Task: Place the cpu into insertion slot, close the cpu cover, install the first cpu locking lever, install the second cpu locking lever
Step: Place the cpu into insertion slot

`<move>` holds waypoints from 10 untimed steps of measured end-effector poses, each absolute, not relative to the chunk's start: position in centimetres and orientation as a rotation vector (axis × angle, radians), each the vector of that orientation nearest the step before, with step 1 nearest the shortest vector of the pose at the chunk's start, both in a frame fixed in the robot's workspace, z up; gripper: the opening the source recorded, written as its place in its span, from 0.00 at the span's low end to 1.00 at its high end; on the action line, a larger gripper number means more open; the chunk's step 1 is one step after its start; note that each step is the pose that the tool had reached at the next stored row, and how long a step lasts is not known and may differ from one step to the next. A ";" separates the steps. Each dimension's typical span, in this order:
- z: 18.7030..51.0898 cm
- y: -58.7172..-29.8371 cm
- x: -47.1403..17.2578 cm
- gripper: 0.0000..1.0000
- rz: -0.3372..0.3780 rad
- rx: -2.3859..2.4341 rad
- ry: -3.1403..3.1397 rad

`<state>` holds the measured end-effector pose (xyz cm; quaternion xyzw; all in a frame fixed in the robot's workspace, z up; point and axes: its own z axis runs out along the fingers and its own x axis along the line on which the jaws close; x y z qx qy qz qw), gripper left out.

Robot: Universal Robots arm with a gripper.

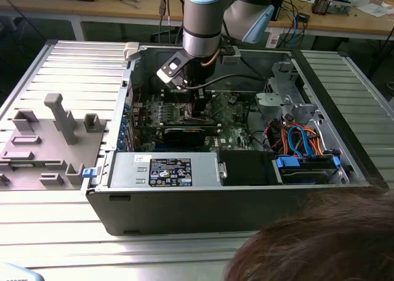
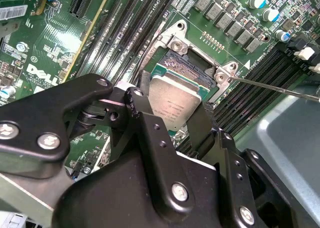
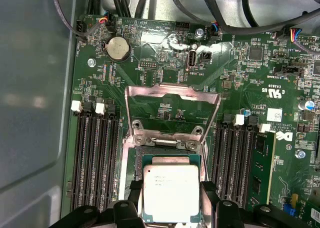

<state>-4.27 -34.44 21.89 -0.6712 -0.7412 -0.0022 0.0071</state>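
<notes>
Hand [image 3: 171, 197] clamped on one cpu [image 3: 171, 188] (one cpu cover [image 3: 172, 90] raised) above the insertion slot [image 3: 165, 151].

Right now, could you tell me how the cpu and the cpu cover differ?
The cpu is a solid square plate; the cpu cover is a frame with an open window. The cpu is held in the gripper over the socket; the cpu cover stands swung open. Both are silvery metal.

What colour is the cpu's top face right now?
Pale silvery-grey metal with small dark print; the cpu shows best in the first wrist view.
</notes>
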 end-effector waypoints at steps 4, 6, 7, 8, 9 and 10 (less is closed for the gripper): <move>21.8 -34.4 -4.3 0.54 -0.007 -2.115 -2.304; 21.7 -34.4 -4.3 0.54 -0.007 -2.125 -2.295; 21.7 -34.4 -4.3 0.54 -0.007 -2.132 -2.288; 21.7 -34.4 -4.3 0.54 -0.007 -2.140 -2.281; 21.7 -34.3 -4.3 0.54 -0.007 -2.147 -2.274; 21.6 -34.3 -4.3 0.54 -0.008 -2.148 -2.274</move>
